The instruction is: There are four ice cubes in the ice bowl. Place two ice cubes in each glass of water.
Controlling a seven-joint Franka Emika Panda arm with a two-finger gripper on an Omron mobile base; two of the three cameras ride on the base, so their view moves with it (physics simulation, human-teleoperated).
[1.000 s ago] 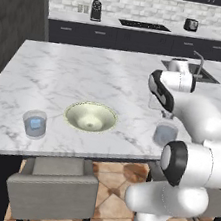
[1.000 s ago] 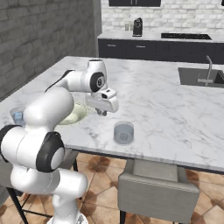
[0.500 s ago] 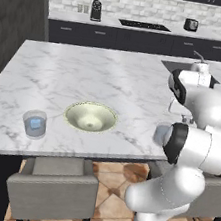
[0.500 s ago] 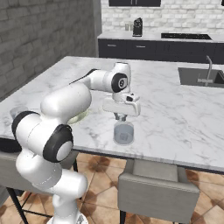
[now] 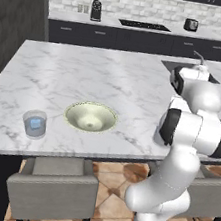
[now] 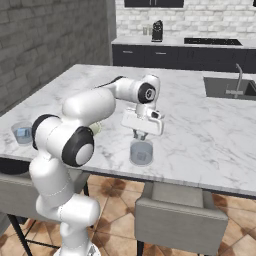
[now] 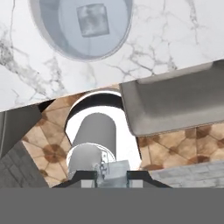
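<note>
The bowl (image 5: pixel 90 117) sits on the marble island (image 5: pixel 88 73), near the front edge. No cube is visible inside it in the left base view.

The left glass (image 5: pixel 34 124) stands on the island to the left of the bowl, well apart from it and close to the front edge. At least one pale blue cube (image 5: pixel 36 123) lies inside it; the count cannot be read.

The right glass (image 6: pixel 141 152) stands to the right of the bowl, near the front edge. In the hand view this glass (image 7: pixel 81 27) is seen from above, with one cube (image 7: pixel 92 19) resting inside it.

The gripper (image 6: pixel 140 135) hangs just above the right glass, pointing down at its opening. Its fingers reach down from the hand toward the glass in the right base view, and the hand view shows only the finger bases at the bottom. Whether the jaws are spread, pressed together or pinching a cube cannot be told.

A grey chair (image 6: pixel 181 212) stands below the island edge, in front of the right glass.
</note>
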